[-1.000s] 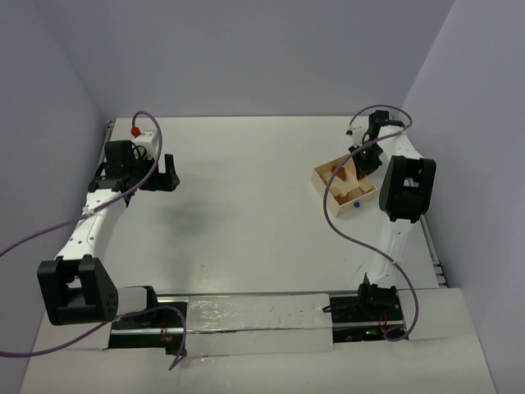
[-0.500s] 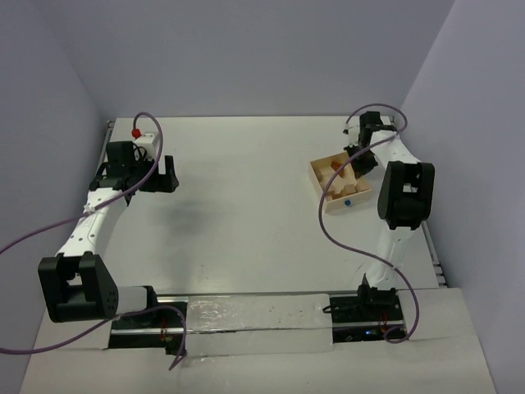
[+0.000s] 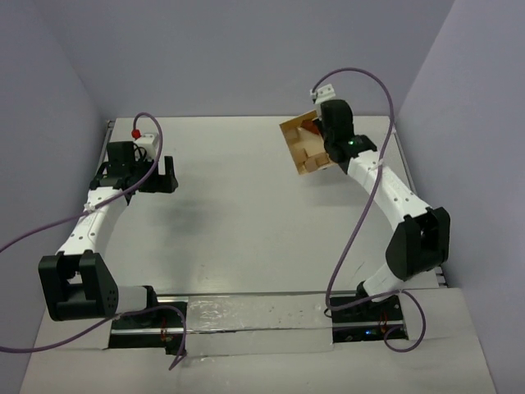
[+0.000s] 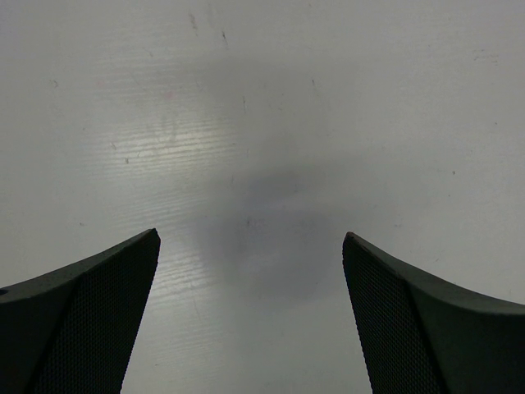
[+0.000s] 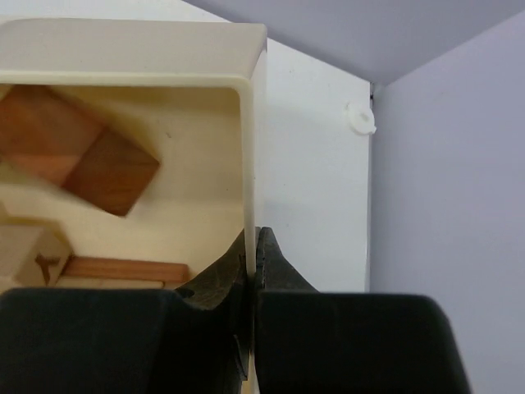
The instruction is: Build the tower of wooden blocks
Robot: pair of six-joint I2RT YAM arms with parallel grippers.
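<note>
White tabletop (image 3: 246, 213) fills the floor of a booth, with pale lilac walls (image 3: 246, 49) closing it in at the back and on both sides. A broad stretch of white surface lies between the two arms.

On the right, toward the back edge, the right gripper (image 5: 254, 246) is pinched tight on one thin wall of the pale wooden box (image 3: 305, 148). One finger is inside that wall and one outside, and the pads meet on it. The box is tipped steeply, its open face turned up and to the left. Its low corner is well clear of the table. It is near the back wall but apart from it, and well in from the right wall.

The wood blocks (image 5: 78, 160) lie loose inside the box. Two reddish-brown faces sit side by side near the far inner wall, a light tan piece (image 5: 29, 250) lies lower down, and a thin reddish-brown strip (image 5: 123, 269) is just beside it. Past the gripped wall, the wrist view shows bare table running to the corner, where a small white knob (image 5: 359, 117) sits.

A purple cable (image 3: 361, 78) arches above the right arm.

On the left, the left gripper (image 4: 251, 236) hangs well above the table near the left wall. Its fingers (image 4: 90, 312) are spread wide with nothing between them but white surface.
</note>
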